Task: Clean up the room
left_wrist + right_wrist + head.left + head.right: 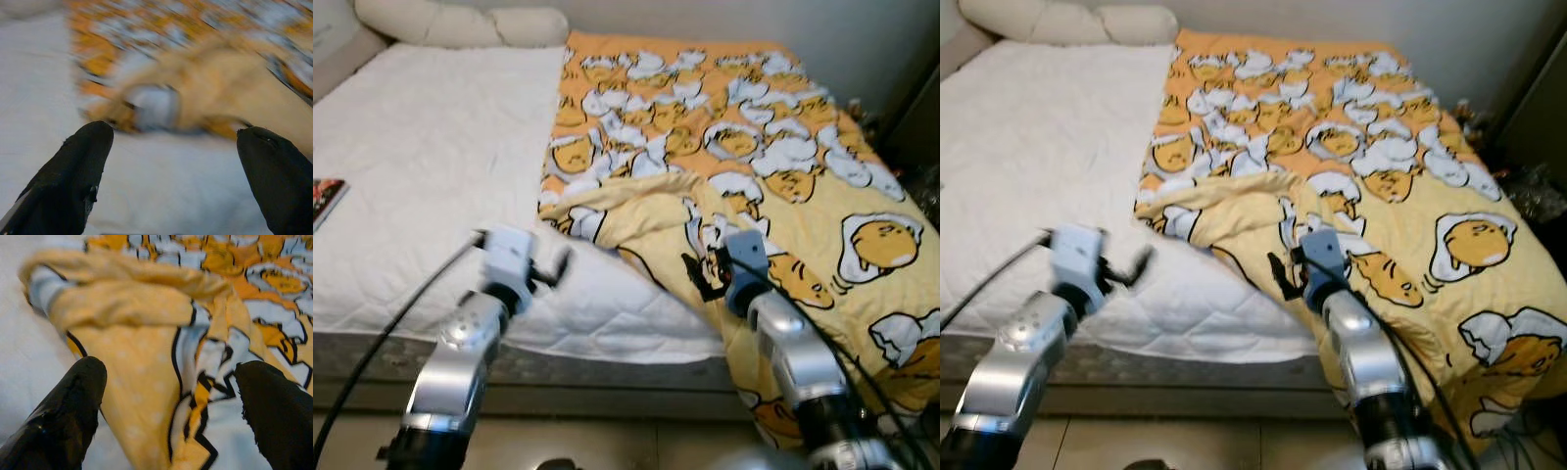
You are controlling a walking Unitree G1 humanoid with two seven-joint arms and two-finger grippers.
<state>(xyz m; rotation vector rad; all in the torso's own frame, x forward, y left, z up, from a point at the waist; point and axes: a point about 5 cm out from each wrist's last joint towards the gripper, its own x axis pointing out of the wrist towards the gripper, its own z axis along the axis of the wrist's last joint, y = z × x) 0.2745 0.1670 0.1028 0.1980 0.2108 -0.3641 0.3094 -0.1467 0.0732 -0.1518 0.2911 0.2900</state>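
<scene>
Seen from the left eye, a bed (421, 176) with a white quilted mattress cover carries a yellow and orange blanket (754, 147) printed with egg characters, spread over the side to the robot's right and hanging over the near edge. The blanket's inner edge is rumpled and folded back near the middle of the bed. Cream pillows (460, 22) lie at the head, and a book (325, 199) rests on the far left of the mattress. The left tool (556, 266) hovers over bare white cover just beside the blanket's folded edge, its fingers apart and empty. The right tool (697, 276) sits over the blanket near the bed's front edge.

From the right eye the same layout shows, with the right tool (1283, 274) at the rumpled fold of the blanket (1361, 147).

Through the left wrist view, blurred, the two black fingers (73, 171) stand wide apart above white cover, with the folded blanket edge (195, 103) ahead of them.

Through the right wrist view, the fingers (68, 406) are spread wide, gripping nothing, with the folded yellow blanket (146, 357) lying between and beyond them
</scene>
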